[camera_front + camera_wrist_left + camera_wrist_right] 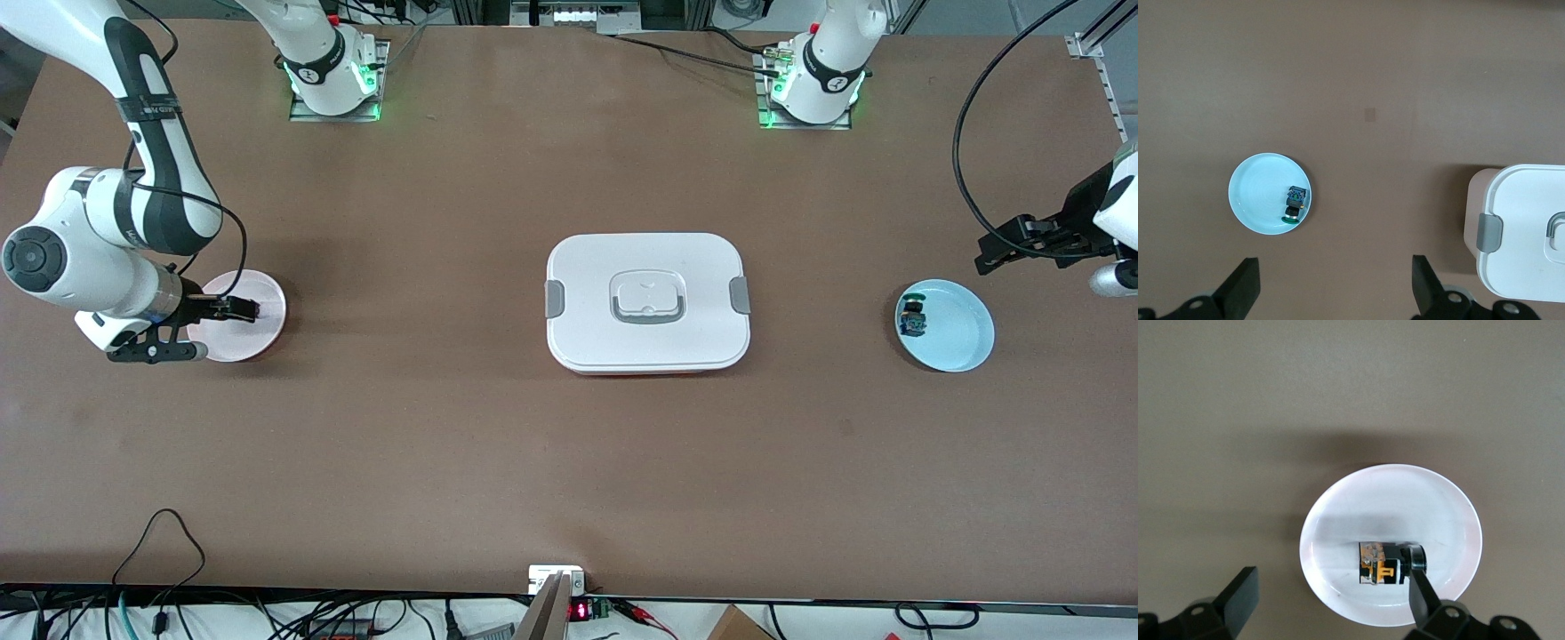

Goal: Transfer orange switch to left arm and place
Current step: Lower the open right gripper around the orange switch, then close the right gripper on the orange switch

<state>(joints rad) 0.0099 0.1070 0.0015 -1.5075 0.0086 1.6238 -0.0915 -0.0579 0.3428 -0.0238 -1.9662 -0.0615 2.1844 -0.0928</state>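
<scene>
- Now the right gripper (1331, 603) hangs low over the pink plate (267, 293), fingers spread apart, one fingertip (1417, 577) just beside the orange switch (1386, 565) lying in that plate; nothing is clamped.
- Judged step: the first pick. Next, the fingers must straddle the switch and close.
- Left gripper (1335, 290) waits, spread wide, above the blue plate (965, 333), which holds the blue-and-green component (912, 322).
- Between both plates sits the lidded box (647, 302).

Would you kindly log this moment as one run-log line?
right gripper open over pink plate, not yet around orange switch | left gripper open, waiting | box mid-table
</scene>
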